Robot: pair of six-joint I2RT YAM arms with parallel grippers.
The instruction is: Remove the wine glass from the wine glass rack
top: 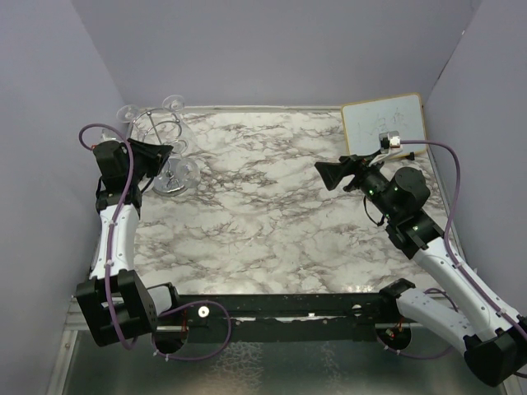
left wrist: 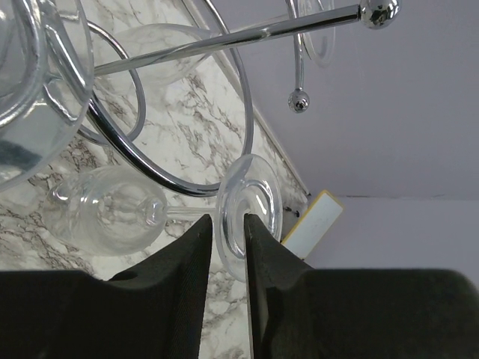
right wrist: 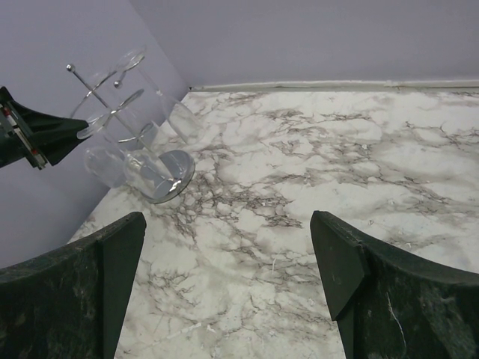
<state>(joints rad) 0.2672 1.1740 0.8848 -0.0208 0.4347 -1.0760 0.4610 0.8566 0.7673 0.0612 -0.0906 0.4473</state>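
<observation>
**Grasp Alignment, Left Side**

On the marble table [top: 272, 222], far-left corner: wine glass rack [top: 160, 136]. Hung on its chrome loop, stem lying sideways: wine glass [left wrist: 105, 213], foot disc [left wrist: 251, 202] edge-on within left gripper [left wrist: 230, 224] (narrow gap, firm clamp not confirmable). Bowl leftward in wrist view. Right gripper [top: 328, 173] spread wide, well apart.

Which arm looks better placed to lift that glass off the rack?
Left. The left gripper is at the rack, its fingers close on either side of the foot of the glass. The right gripper hangs open far across the table.
</observation>
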